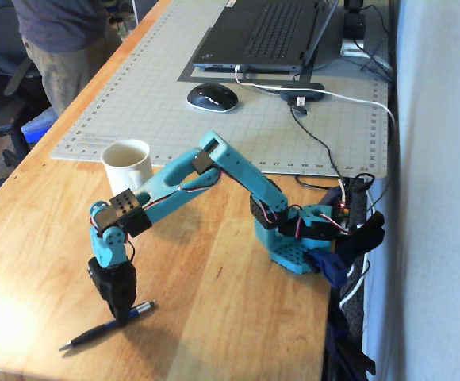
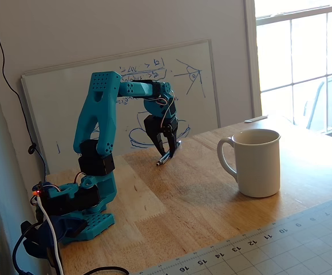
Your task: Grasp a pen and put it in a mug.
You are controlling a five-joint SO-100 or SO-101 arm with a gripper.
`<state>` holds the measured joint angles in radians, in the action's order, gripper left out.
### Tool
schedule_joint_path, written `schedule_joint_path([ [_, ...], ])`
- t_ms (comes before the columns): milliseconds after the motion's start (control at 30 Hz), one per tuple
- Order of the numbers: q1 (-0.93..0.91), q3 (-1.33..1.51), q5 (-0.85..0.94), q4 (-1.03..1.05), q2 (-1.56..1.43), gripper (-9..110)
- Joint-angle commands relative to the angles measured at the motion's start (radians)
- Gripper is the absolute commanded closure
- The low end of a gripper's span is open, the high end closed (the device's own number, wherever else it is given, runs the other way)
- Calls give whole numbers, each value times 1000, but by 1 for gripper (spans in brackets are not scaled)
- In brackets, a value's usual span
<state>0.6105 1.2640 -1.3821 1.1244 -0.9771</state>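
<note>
While the pen (image 1: pixel 107 325) lies flat on the wooden counter (image 1: pixel 214 302), the gripper (image 1: pixel 121 316) stands straight down over it, its dark fingers (image 1: pixel 113 290) set on either side of the barrel close to the silvery end. In a fixed view the pointed tip runs out to the lower left of the gripper and the silvery end pokes out just to its right. In another fixed view the pen (image 2: pixel 169 153) shows only as a short length sloping out below the gripper (image 2: pixel 167 150), its lit end touching the counter (image 2: pixel 212 200).

Gripper state: narrow, drawn in around the pen. Whether the fingers actually press the barrel is hard to judge; the shadow under the gripper hides the contact. Pen appears still grounded, not lifted.

Mug (image 1: pixel 128 165): upright, cream-white, well apart from the gripper, beyond the arm's wrist and beside the forearm in a fixed view. In another fixed view the mug (image 2: pixel 253 161) stands far to the right of the gripper, handle turned toward it, and its inside shows nothing.

Arm (image 1: pixel 214 175): teal, folded over from its base (image 1: pixel 293 254) at the counter edge. Beyond the mug: grey cutting mat (image 1: pixel 174 87), mouse (image 1: pixel 212 97), laptop (image 1: pixel 270 32). Behind the gripper, a whiteboard (image 2: pixel 206 86) leans on the wall.
</note>
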Motion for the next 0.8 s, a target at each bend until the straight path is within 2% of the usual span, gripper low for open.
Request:
schedule_joint_path([
  [0,-52,-41,8,-11,-146,100],
  [300,-115,247,12,-52,-411,100],
  [433,-120,403,12,-215,-548,100],
  [767,-189,801,12,-778,-864,100],
])
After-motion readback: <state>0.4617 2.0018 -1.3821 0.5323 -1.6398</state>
